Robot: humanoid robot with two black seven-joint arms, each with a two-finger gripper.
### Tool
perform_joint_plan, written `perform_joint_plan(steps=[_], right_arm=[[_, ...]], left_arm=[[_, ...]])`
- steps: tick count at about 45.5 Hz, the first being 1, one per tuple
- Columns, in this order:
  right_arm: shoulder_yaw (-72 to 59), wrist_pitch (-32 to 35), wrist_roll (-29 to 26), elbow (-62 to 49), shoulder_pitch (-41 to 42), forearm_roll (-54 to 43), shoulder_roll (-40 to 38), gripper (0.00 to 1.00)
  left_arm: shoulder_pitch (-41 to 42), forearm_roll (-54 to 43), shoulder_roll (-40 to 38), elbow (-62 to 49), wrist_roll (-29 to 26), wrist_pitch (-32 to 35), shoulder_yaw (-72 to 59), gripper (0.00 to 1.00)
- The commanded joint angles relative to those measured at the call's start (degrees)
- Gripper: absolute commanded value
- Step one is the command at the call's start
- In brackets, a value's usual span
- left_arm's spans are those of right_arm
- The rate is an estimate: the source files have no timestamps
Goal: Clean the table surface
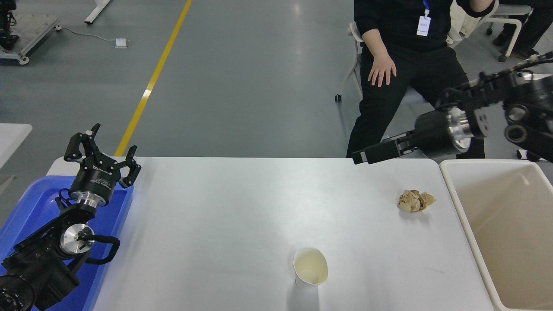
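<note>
So we've got the table surface [224,203] running long-ways left to right, with loads of bare room across its middle. Taking that as our landmark: a paper cup [310,267] stands near its front edge, a crumpled brown wad [415,201] toward its right end. Our right gripper [362,155] hangs over the far edge, fingers together, holding nothing. Left gripper [103,151], fingers spread and empty, sits over the blue tray [26,207] at the left end; beige bin [453,190] butts the right.

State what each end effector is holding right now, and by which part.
Nothing is held. The left end effector is open and empty above the blue tray. The right end effector hangs empty over the table's far edge, apart from the crumpled paper and cup.
</note>
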Motion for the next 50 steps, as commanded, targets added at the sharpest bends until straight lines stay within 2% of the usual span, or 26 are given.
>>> perform_joint_plan(steps=[1,7,24,35,39,45,50], right_arm=[[-6.58,-0.3,-0.05,2.96,0.68,-4.95,5.64,0.99],[-5.97,-1.79,-0.4,1.21,-5.11,-5.13,6.08,0.99],[-5.26,-11.28,-0.4,-0.56,-19.61,-5.04,4.06,0.99],[-5.08,-16.73,-0.67,-1.35,-22.08,-3.81,2.92,0.99],[-5.44,-17.79,-1.19,-1.61,-22.34,-0.48,1.43,0.99],[-5.35,-17.88,-5.58,-1.43,-22.35,9.63,-0.77,0.99],[-5.61,-17.96,-10.33,-1.0,-22.35,12.45,-1.04,0.99]], left_arm=[[0.0,0.03,0.0,0.0,0.0,-0.01,0.0,1.0],[0.0,0.03,0.0,0.0,0.0,-0.01,0.0,1.0],[0.0,0.03,0.0,0.0,0.0,0.08,0.0,1.0],[0.0,0.03,0.0,0.0,0.0,-0.01,0.0,1.0],[0.0,0.03,0.0,0.0,0.0,-0.01,0.0,1.0],[0.0,0.03,0.0,0.0,0.0,-0.01,0.0,1.0],[0.0,-0.06,0.0,0.0,0.0,-0.01,0.0,1.0]])
